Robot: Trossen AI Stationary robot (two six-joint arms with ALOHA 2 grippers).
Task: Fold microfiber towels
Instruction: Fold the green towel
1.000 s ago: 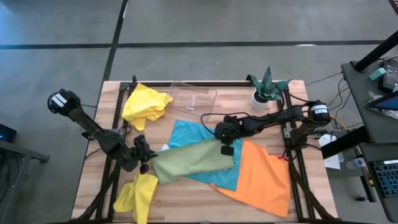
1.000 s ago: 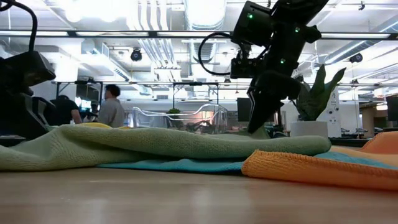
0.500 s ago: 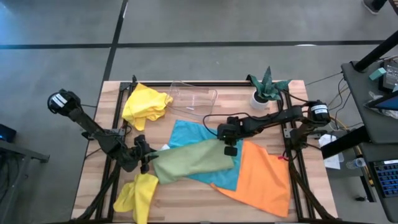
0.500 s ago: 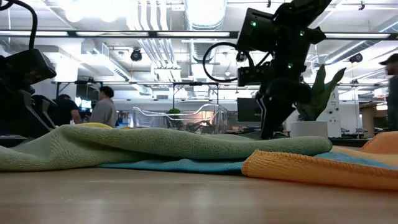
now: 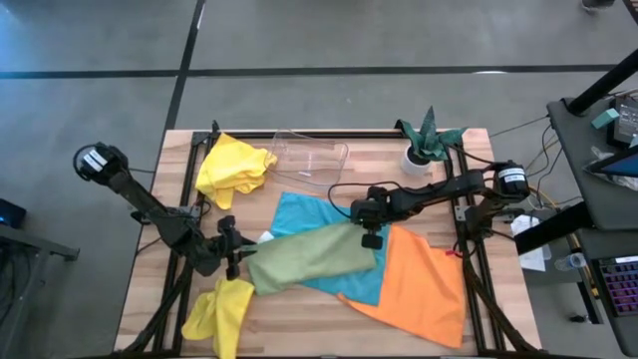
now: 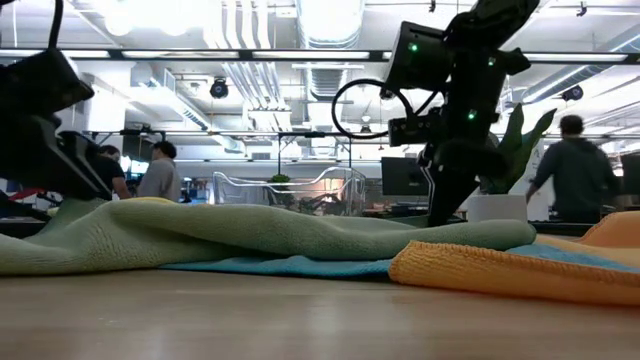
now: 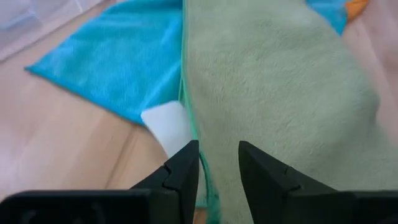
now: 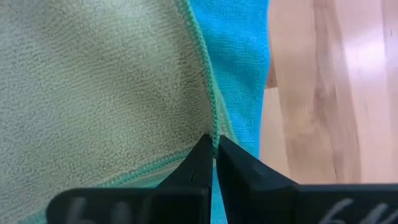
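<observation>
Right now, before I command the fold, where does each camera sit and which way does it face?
High: above the table, looking straight down; both arms show.
Low: at tabletop height, looking level across; the right arm descends onto the soft sage green microfiber towel.
Left wrist: behind the left claw, fingers apart at the green towel's edge.
Right wrist: behind the right claw, shut on the green towel's hem.
All four share the green towel.

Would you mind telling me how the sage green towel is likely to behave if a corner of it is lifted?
The sage green towel will probably be floppy: it already lies in soft rumpled folds across the turquoise towel. It looks light, so the rest would likely drape and trail. Its fuzzy pile may drag the turquoise one along. The right claw is shut on its hemmed corner.
</observation>
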